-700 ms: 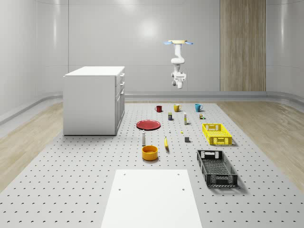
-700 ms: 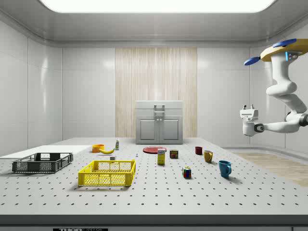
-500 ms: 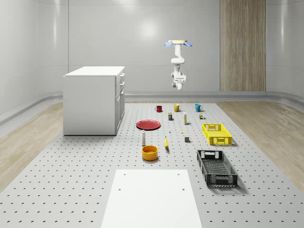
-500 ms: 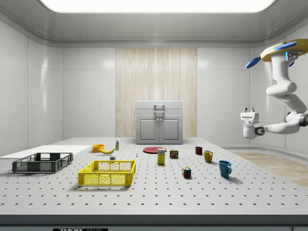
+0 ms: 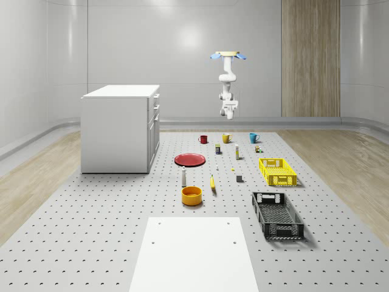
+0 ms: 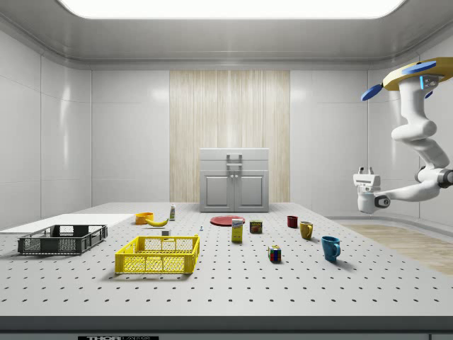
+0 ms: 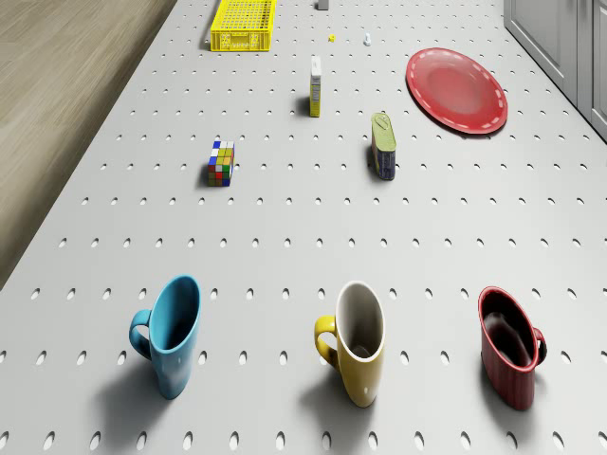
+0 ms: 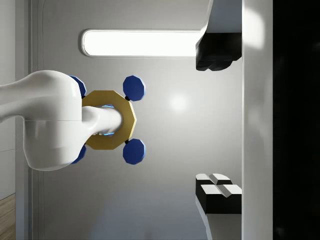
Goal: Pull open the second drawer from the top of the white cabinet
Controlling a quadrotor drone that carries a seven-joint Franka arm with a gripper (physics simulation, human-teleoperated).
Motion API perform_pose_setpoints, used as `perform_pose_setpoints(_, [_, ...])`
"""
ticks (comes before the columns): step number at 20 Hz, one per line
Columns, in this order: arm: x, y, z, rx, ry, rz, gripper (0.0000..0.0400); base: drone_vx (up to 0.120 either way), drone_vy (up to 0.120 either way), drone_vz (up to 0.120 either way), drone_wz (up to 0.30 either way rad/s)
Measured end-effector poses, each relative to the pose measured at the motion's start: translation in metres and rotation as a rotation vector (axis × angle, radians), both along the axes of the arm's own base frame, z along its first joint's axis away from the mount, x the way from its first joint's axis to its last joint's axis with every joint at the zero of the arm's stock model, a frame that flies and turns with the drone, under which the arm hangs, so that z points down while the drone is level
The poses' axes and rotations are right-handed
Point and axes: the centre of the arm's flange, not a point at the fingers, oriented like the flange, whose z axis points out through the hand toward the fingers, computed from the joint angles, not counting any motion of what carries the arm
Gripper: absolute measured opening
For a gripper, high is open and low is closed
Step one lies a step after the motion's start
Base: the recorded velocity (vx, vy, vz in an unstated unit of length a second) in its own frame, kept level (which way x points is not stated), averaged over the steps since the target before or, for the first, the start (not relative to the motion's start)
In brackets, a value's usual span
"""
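The white cabinet (image 5: 118, 131) stands at the whole-scene view's left, its drawers stacked on the face toward the table's middle. The second drawer from the top (image 6: 234, 168) sits flush with its handle showing in the side view. The drone (image 5: 228, 55) hovers high over the table's far end, above the row of mugs and far from the cabinet. Its arm hangs folded, and the gripper (image 6: 366, 172) points upward. In the wrist view the gripper (image 8: 220, 122) is open with nothing between its fingers (image 8: 217, 192), and the drone's underside (image 8: 107, 120) is seen beyond them.
Below the drone stand a blue mug (image 7: 171, 332), a yellow mug (image 7: 356, 341) and a red mug (image 7: 510, 346). A red plate (image 7: 456, 88) lies near the cabinet. A yellow crate (image 5: 277, 171), a black crate (image 5: 277, 214), an orange bowl (image 5: 191, 195) and small items dot the table.
The forearm has dropped slightly, so the gripper hangs a little lower in the side view. The drone has barely shifted. The cabinet is unchanged.
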Motion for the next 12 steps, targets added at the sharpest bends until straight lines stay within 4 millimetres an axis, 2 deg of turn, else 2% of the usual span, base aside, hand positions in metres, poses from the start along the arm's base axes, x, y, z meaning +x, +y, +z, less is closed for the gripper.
perform_pose_setpoints(5, [0.001,0.000,0.008,0.000,-0.004,0.000,0.0301,0.000,0.000,0.000,0.000])
perform_pose_setpoints(6, [0.001,-0.008,0.009,0.092,-0.004,-0.002,0.0301,0.000,0.000,0.000,0.000])
perform_pose_setpoints(7, [0.001,-0.024,0.006,0.258,-0.002,-0.001,0.0303,0.040,-0.120,0.000,0.000])
perform_pose_setpoints(10, [0.001,-0.065,-0.015,0.720,0.003,0.004,0.0307,0.120,-0.120,0.013,0.000])
perform_pose_setpoints(12, [0.002,-0.081,-0.032,0.957,0.005,0.007,0.0307,0.120,-0.120,0.120,0.000])
